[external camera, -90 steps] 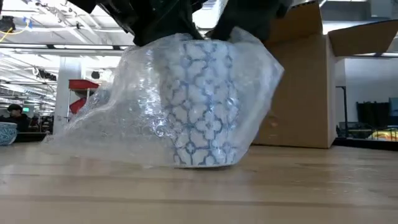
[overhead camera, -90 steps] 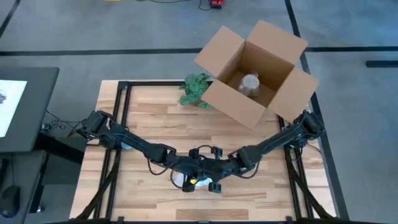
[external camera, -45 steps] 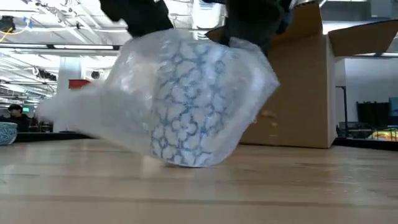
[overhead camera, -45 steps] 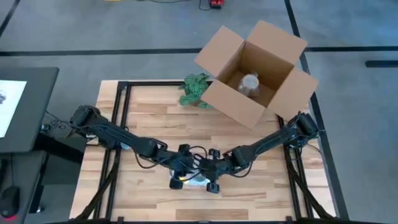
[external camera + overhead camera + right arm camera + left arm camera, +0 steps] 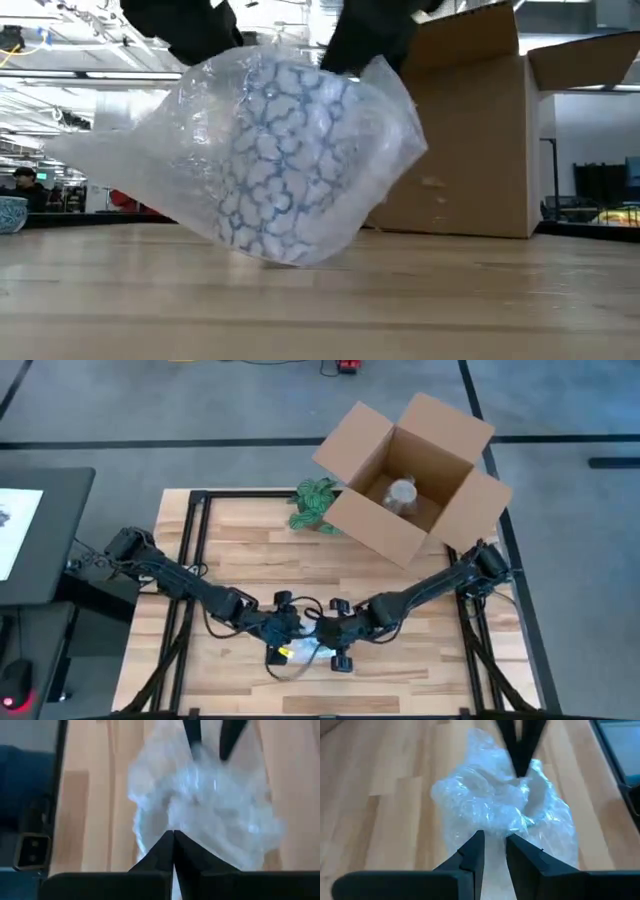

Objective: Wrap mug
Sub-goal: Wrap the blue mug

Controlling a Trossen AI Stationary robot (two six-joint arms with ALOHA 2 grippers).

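A white mug with a blue pattern [image 5: 275,160] sits inside a sheet of clear bubble wrap [image 5: 130,150] near the table's front middle [image 5: 305,650]. It is tilted, top toward the right, and its lowest edge is at or just above the wood. My left gripper [image 5: 285,628] and my right gripper [image 5: 335,632] face each other above it. Only the right one is shut on gathered wrap at the top of the bundle. My left gripper stands open over bunched bubble wrap [image 5: 492,840] at the left of the bundle's top, slanting down from the table's left. The wrap runs down around the mug, and a loose tail [image 5: 95,150] sticks out to the left. My right gripper pinches gathered wrap [image 5: 172,827] between its shut fingers on the bundle's right upper side, slanting down from the table's right. Its fingertips hide the contact. The wrapped mug hangs tilted below both grippers.
An open cardboard box [image 5: 410,475] stands at the table's far right with a wrapped object [image 5: 402,493] inside. A green leafy thing [image 5: 315,500] lies beside the box's left flap. Bare wood stretches left and right of the bundle.
Both grippers have shifted a little toward the table's left. The mug, which stood upright on its base, has tilted with its top toward the right. The wrap's left tail has risen off the table.
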